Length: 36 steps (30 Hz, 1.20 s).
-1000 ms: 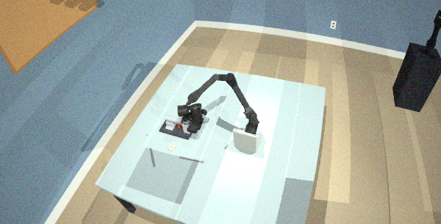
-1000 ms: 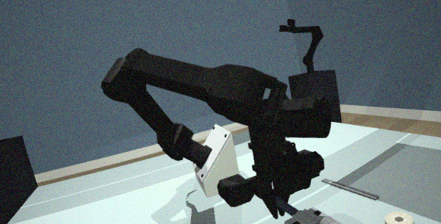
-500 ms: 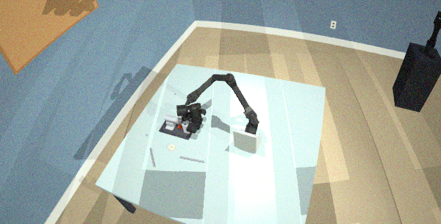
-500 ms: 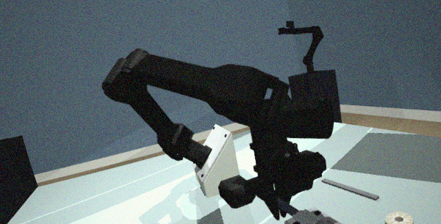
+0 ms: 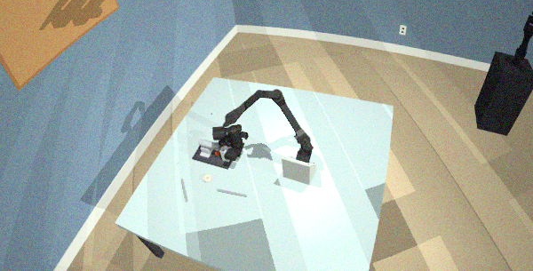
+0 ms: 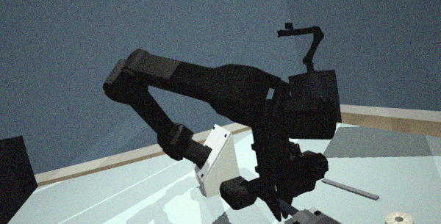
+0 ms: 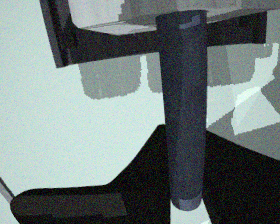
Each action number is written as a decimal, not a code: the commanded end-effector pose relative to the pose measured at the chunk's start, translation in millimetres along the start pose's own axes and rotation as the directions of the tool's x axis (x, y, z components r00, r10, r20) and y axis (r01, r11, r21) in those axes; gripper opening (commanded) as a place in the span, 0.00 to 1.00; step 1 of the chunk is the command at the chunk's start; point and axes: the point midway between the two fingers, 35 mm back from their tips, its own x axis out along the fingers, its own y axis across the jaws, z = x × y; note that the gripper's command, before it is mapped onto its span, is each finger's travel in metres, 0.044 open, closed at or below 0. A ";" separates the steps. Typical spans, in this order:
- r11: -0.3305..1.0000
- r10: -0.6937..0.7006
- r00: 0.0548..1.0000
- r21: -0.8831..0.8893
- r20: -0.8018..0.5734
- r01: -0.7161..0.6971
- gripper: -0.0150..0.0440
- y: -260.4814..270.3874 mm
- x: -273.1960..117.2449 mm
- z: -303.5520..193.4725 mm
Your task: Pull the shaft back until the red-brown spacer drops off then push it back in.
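My gripper (image 7: 172, 129) (image 6: 282, 211) is shut on the dark blue-grey shaft (image 7: 183, 95) (image 6: 288, 206), near its free end. The shaft runs from the fingers to a grey block (image 7: 141, 17) (image 6: 312, 216) at the top of the wrist view. In the top view a red-brown spacer (image 5: 217, 153) shows between this block and the white block (image 5: 205, 152) at the far left of the dark base (image 5: 209, 162). Whether the spacer is still on the shaft is too small to tell. Other spacers on the shaft are not distinguishable, and the arm hides part of the fixture.
A cream ring (image 5: 207, 178) (image 6: 399, 218) lies flat on the table, in front of the dark base. Two thin grey bars, one on the left (image 5: 184, 190) and one on the right (image 5: 232, 193), lie farther forward. A pale wedge-shaped stand (image 5: 298, 171) (image 6: 220, 167) is under the arm's foot.
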 end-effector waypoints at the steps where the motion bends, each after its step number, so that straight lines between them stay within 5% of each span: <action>1: 1.000 0.005 1.000 0.001 0.007 -0.005 0.25 0.5 -1.3 4.6; 36: 1.000 0.005 1.000 0.002 0.008 -0.005 0.25 0.2 -1.5 17.2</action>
